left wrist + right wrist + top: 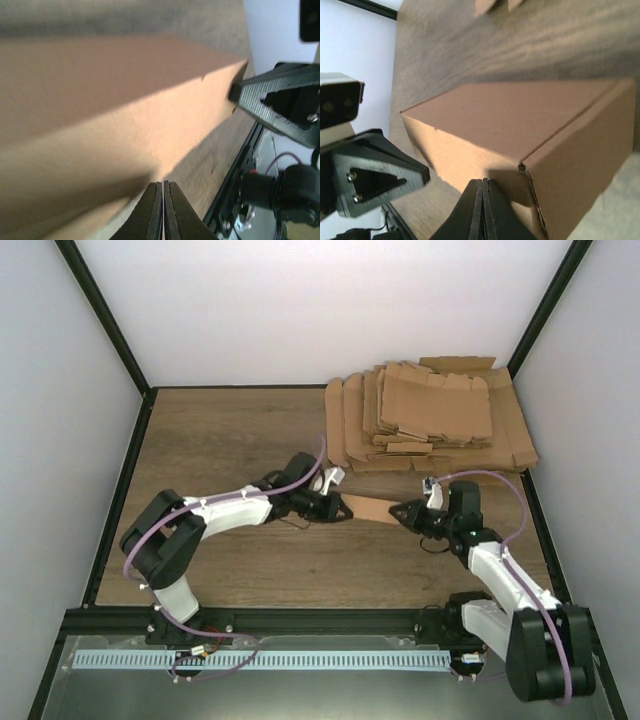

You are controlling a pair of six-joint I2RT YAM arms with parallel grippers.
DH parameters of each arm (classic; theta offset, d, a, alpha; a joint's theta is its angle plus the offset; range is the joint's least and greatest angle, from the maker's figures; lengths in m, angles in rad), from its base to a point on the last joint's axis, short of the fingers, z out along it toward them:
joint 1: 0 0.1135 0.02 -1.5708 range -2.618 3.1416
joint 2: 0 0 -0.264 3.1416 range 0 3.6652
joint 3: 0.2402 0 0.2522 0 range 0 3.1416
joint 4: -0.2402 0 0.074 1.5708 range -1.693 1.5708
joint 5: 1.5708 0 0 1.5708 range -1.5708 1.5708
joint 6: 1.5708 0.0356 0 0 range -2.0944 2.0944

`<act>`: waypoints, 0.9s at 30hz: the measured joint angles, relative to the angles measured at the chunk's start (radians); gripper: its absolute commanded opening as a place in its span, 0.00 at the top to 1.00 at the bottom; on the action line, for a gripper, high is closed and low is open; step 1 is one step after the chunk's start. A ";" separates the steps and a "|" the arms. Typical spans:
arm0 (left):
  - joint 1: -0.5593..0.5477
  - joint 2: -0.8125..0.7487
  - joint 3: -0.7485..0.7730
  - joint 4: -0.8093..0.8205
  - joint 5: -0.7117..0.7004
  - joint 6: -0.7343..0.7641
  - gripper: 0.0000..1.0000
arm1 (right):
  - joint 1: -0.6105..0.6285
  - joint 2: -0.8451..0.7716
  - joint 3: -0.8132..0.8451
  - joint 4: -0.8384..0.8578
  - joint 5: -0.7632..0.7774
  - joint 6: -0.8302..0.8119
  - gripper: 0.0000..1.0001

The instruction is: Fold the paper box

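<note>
The paper box (368,508), mid-frame, already looks a formed oblong, and my left fingers (154,210) and right fingers (475,210), both closed on nothing, sit at its ends, so only end-pressing seems left.

Bright, even light filled the overhead view; both wrist views were soft, the paper box (125,100) blurred and half-shadowed.

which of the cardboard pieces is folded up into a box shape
The paper box between the left hand and right hand: it has raised sides; the others lie flat in the pile at far right.
</note>
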 measured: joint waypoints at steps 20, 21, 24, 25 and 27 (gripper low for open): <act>-0.092 -0.255 0.040 -0.306 -0.364 -0.017 0.62 | 0.066 -0.169 0.062 -0.347 0.319 0.102 0.21; -0.090 -0.248 0.035 -0.308 -0.375 -0.019 0.51 | 0.066 -0.150 0.074 -0.345 0.324 0.085 0.18; -0.089 -0.236 0.005 -0.306 -0.394 -0.006 0.23 | 0.066 -0.130 0.081 -0.343 0.332 0.051 0.17; -0.089 -0.235 -0.014 -0.298 -0.393 -0.005 0.21 | 0.066 -0.129 0.081 -0.344 0.334 0.043 0.17; -0.089 -0.236 -0.057 -0.282 -0.384 -0.005 0.21 | 0.066 -0.125 0.081 -0.341 0.340 0.031 0.11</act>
